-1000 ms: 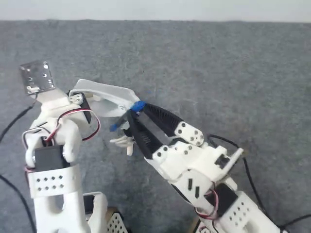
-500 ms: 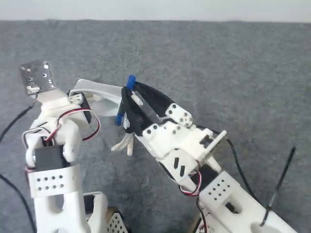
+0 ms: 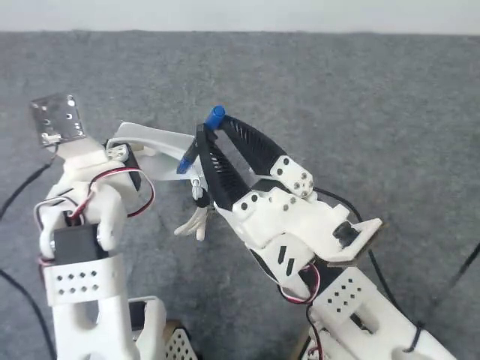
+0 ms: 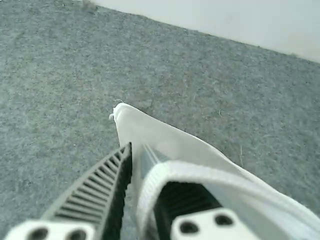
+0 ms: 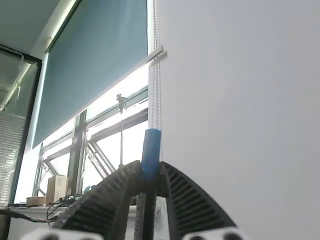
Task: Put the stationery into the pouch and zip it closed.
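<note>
high view: two white robot arms stand side by side on a grey carpeted surface (image 3: 360, 112). one white pouch (image 3: 161, 142) lies beside the left arm (image 3: 82, 195), partly hidden under it. the right end effector (image 3: 214, 131) has its black fingers pinched on one blue pen (image 3: 216, 115), which tilts with its capped end up and its lower end over the pouch's edge. whether the tip is inside cannot be told, nor what the pouch holds. a small white tangle (image 3: 193, 221) lies just below the pouch.

left wrist view: the left end effector (image 4: 131, 147) is clamped on a fold of the pouch (image 4: 150, 135), which stretches away over the surface.

right wrist view: the pen (image 5: 151, 150) stands upright between the closed fingers, against a pale wall and a window.
</note>
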You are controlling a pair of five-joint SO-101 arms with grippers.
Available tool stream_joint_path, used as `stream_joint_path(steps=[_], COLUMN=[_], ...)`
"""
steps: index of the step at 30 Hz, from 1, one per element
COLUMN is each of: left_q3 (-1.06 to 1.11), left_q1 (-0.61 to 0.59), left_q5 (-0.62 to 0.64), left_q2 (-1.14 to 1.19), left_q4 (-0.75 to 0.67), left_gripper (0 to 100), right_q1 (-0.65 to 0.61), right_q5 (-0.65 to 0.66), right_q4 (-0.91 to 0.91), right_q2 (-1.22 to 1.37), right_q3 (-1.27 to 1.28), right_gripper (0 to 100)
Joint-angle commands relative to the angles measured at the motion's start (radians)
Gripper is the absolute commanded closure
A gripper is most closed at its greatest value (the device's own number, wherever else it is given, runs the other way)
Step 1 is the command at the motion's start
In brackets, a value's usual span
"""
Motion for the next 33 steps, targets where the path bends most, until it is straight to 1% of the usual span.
stream_joint_path(steps=[1,6,8,13,18,24,27,29,33], left_q3=[-0.035,-0.025,-0.025,-0.025,-0.025,-0.025,-0.025,-0.025,-0.025], left_q1=[0.003,0.003,0.003,0.003,0.002,0.0,-0.002,-0.002,-0.002], left_q5=[-0.006,-0.006,-0.006,-0.006,-0.006,-0.006,-0.006,-0.006,-0.006], left_q2=[-0.012,-0.012,-0.012,-0.012,-0.012,-0.012,-0.012,-0.012,-0.012], left_q4=[-0.003,-0.006,-0.008,-0.008,-0.008,-0.008,-0.008,-0.008,-0.009], left_gripper=[99,99,99,99,99,99,99,99,99], right_q1=[0.012,0.016,0.013,0.024,0.035,0.031,0.03,0.005,-0.053], right_q5=[0.005,-0.078,-0.078,-0.063,0.123,0.245,0.348,0.411,0.502], right_q4=[0.002,0.001,0.001,-0.064,-0.065,-0.064,-0.064,-0.059,0.09], right_q2=[0.084,0.219,0.255,0.338,0.406,0.44,0.441,0.441,0.433], right_q3=[-0.097,-0.147,-0.152,-0.152,-0.138,-0.097,-0.071,-0.046,-0.031], right_gripper=[99.3,99.3,99.3,99.3,99.3,99.3,99.3,99.3,99.3])
